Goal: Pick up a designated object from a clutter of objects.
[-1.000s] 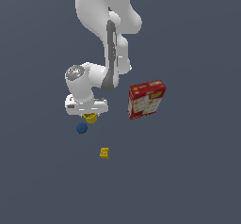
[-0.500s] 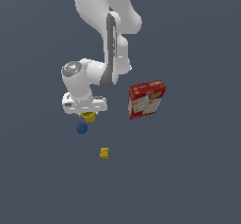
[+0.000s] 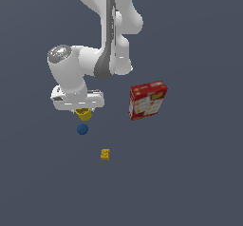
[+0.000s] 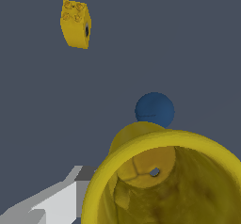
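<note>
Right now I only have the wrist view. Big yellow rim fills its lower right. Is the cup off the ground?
Observer: The exterior view shows the yellow cup right under the gripper, above the blue ball. I can't confirm lift.
Operator: Anything else nearby?
Observer: A red-and-white box stands toward the exterior view's right, apart from the arm.
Operator: The yellow block?
Observer: The yellow block lies apart from the ball.

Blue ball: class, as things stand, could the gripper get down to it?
Probably not yet: the gripper appears occupied by the yellow cup, which sits just above the blue ball and fills the lower right of the wrist view.
</note>
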Controlling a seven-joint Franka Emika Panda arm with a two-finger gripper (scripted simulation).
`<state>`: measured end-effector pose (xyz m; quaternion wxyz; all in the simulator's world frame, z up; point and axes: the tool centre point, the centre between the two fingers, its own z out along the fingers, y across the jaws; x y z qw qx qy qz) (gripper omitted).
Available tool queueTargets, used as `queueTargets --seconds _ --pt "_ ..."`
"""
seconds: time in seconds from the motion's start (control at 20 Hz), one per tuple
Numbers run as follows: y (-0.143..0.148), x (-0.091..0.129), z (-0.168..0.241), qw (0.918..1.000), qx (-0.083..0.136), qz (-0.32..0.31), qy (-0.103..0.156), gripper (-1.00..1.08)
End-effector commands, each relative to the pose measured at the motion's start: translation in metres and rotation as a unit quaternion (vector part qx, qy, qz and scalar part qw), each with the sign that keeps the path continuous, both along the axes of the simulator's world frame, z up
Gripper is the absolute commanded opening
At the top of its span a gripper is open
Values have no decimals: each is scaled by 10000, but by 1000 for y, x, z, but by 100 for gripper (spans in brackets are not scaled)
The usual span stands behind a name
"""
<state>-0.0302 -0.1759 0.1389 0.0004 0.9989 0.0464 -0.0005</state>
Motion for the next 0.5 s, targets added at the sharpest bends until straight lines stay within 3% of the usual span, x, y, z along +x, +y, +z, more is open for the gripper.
queueTargets --seconds 0.0,0.45 --pt "-3 8 24 10000 -3 -1 -6 -100" --pt "-13 38 109 10000 -6 -2 -4 -100"
